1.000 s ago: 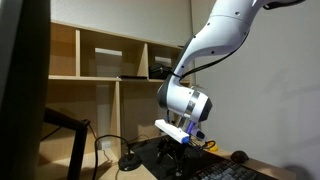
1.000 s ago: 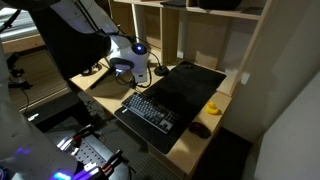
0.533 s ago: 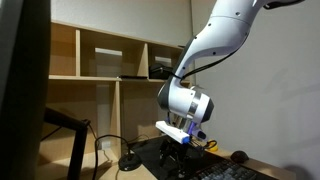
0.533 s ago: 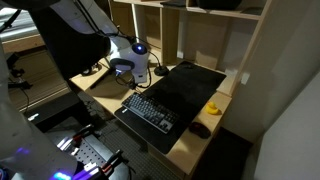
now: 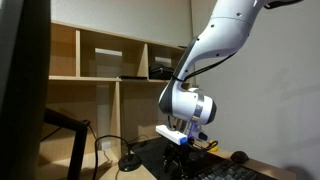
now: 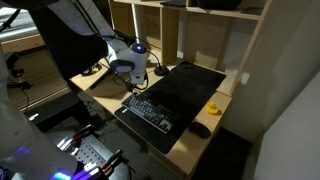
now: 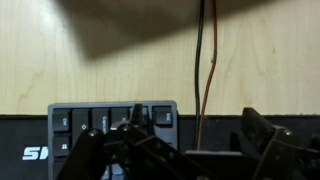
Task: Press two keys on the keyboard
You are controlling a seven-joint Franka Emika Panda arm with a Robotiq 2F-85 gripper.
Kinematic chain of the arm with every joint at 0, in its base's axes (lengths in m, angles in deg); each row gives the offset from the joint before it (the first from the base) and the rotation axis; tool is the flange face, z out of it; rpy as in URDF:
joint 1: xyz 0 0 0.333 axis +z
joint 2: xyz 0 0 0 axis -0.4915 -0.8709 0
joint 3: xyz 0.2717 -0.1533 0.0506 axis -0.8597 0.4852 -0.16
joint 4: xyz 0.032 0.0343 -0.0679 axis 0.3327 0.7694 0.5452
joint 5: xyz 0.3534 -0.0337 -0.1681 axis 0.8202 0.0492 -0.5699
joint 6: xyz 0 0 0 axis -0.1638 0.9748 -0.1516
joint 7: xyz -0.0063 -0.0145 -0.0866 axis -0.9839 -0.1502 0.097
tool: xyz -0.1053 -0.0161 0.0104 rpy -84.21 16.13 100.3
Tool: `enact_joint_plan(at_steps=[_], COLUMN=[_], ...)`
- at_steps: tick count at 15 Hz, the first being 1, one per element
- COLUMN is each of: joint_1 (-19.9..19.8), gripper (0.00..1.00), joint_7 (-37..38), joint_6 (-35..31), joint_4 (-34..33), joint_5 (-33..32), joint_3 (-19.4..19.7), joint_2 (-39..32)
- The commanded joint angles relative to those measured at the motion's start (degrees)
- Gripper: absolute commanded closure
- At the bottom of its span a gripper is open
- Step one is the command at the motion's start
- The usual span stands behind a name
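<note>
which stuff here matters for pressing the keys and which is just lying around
For the job: keyboard.
Just lying about: black desk mat, mouse, small yellow object, cables.

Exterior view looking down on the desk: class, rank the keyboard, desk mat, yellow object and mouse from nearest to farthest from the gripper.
1. Keyboard: one end lies just below the gripper.
2. Desk mat: under the keyboard, reaching towards the shelves.
3. Yellow object, at the mat's far edge, and mouse, past the keyboard's other end: too close to call.
</note>
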State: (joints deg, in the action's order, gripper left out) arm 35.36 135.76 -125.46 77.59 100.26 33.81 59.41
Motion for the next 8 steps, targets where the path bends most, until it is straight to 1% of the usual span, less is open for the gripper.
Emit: enact_joint_plan(at_steps=[1,2,4,5,8], joint_1=[-1.46,-0.44,-0.32,-0.57,-0.71], gripper=[0.00,0.00,0.00,0.00,0.00], joint_7=[-2.79,-0.49,0.36,0.09,0.54], joint_6=[-1.24,-2.37,-5.15,-3.16,-3.82], joint_4=[-1.15,1.46,1.81,-0.66,0.06], joint_5=[3.62,2.71,2.56,1.65,1.61], joint_3=[-1.98,-0.89,-0.46,-0.89,-0.65], joint_2=[0.32,4.41,5.45,2.02,4.34])
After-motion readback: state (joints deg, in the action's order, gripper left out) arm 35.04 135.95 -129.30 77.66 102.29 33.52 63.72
